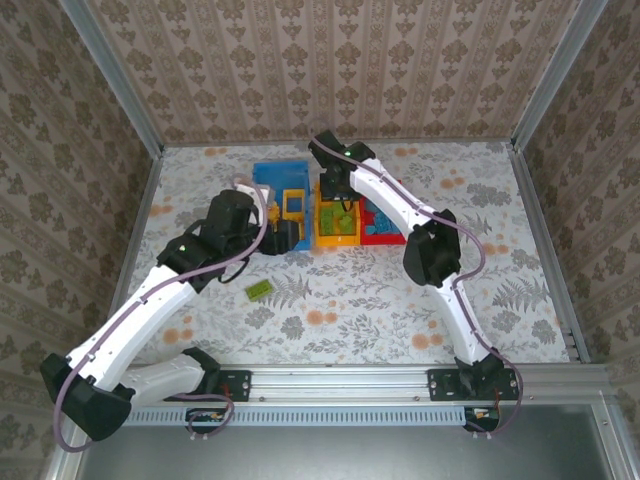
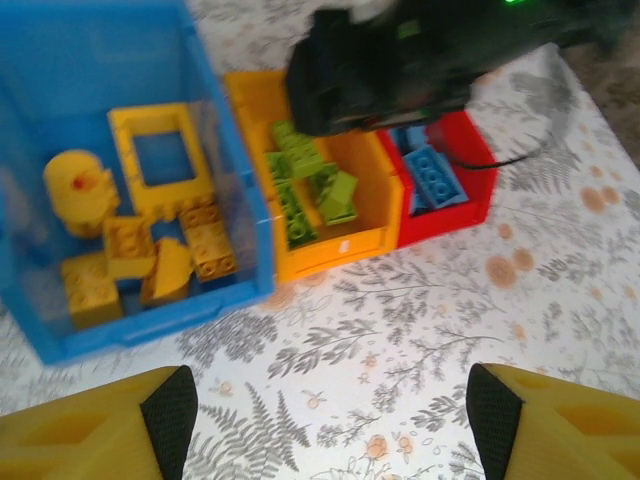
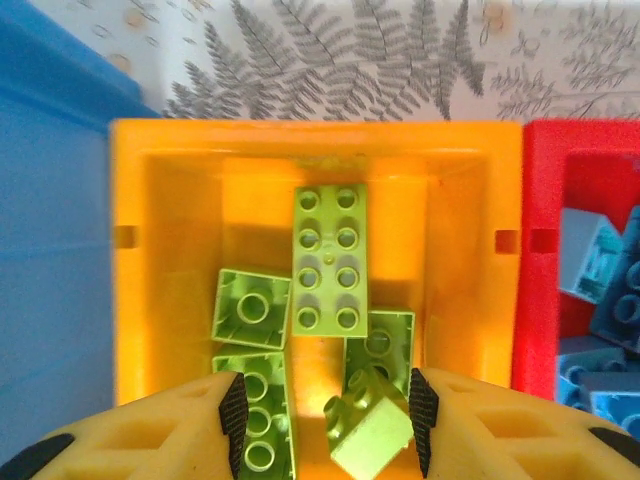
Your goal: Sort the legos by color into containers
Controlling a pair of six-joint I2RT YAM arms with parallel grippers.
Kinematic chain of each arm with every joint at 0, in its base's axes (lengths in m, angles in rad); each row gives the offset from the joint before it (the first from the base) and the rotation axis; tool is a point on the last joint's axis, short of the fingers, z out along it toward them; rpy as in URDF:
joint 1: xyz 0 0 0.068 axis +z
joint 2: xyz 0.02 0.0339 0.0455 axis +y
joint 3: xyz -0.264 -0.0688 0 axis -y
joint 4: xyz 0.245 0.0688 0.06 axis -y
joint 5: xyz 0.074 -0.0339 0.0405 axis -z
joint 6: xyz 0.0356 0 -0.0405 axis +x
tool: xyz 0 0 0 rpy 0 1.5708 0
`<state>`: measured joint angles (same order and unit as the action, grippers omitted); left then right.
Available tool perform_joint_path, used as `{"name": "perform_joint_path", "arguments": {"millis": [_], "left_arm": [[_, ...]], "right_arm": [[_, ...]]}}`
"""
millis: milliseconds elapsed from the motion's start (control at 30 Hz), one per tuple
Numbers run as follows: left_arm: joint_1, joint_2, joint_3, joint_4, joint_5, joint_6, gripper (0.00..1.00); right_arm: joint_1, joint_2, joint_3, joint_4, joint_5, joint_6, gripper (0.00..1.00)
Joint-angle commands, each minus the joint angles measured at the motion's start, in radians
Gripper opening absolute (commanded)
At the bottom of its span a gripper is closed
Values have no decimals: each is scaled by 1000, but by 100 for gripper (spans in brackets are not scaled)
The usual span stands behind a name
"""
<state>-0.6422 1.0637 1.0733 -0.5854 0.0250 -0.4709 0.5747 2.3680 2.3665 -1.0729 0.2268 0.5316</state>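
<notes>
Small green brick (image 3: 370, 438): tilted, in the orange bin on another green brick, below the open, empty fingers of the right gripper (image 3: 327, 405).
Right gripper: fingers parted wider than the brick, not pinching it; hangs over the orange bin (image 3: 135, 300).
Green bricks (image 3: 328, 260): several directly below that gripper on the orange bin's floor, a long one lying flat, studs up.
Red bin (image 3: 540, 300): just right of the gripper, touching the orange bin, blue bricks (image 3: 600, 310) inside.
Blue bin (image 2: 60, 60): left of it, beside the orange bin, yellow bricks (image 2: 205, 240) inside.
Left gripper (image 2: 330, 415): spread wide, nothing between the fingers, above bare table (image 2: 420, 330) with the bins ahead of it.
Loose green brick (image 1: 260, 290): on the table behind the left gripper, toward the arm bases.
</notes>
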Motion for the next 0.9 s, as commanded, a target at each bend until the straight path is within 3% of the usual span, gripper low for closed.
{"name": "perform_joint_path", "arguments": {"millis": [0,100,233,467,767,867], "left_arm": [[52,-39,-44,-124,-65,-201,74],[104,-58,-92,-174,-61,-349,71],[136,-58,-141,-224,-72,-533,69],[141,36,-211,-203,-94,-879,68],[87,127,-291,-159,-121,-1471,73],[79,153,-323,-102,-125,-1581,74]], "right_arm": [[48,-225,-132,81,36,-94,50],[89,-430,-436,296,-2,-161,53],[126,-702,-853,596,-159,-230,55],[146,-1025,-1351,905,-396,-281,61],[148,-1180,-1492,825,-426,-329,64],[146,-1189,-1495,801,-431,-347,64]]}}
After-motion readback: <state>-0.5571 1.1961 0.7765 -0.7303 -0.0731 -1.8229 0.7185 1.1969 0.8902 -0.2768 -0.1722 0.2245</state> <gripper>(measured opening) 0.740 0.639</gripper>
